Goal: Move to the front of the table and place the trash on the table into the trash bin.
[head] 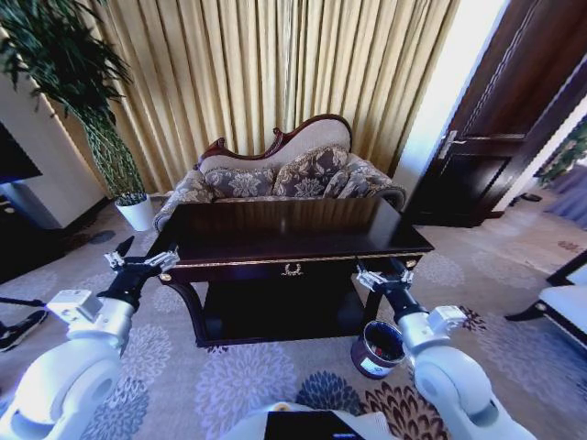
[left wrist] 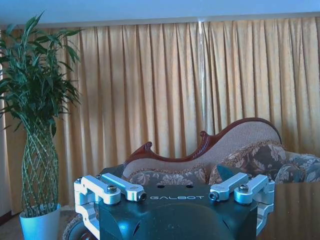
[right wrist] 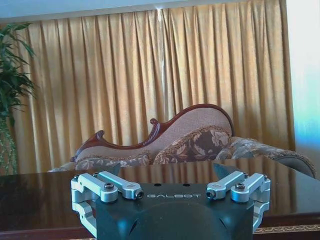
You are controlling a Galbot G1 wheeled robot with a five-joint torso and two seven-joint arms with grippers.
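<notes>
Dark glossy wood of the table fills the head view's middle; the left gripper and right gripper hover open and empty at its front corners, the trash bin on the carpet beside the right arm. In the left wrist view the sofa stands behind the table's edge, before curtains. In the right wrist view the tabletop reflects those curtains, and I cannot make out any trash on it.

We have the dark table squarely ahead, its glossy top open from near edge to far. The sofa closes off the far side. On the carpet to the near right, the trash bin stands by the table leg (just beside our right arm).
</notes>
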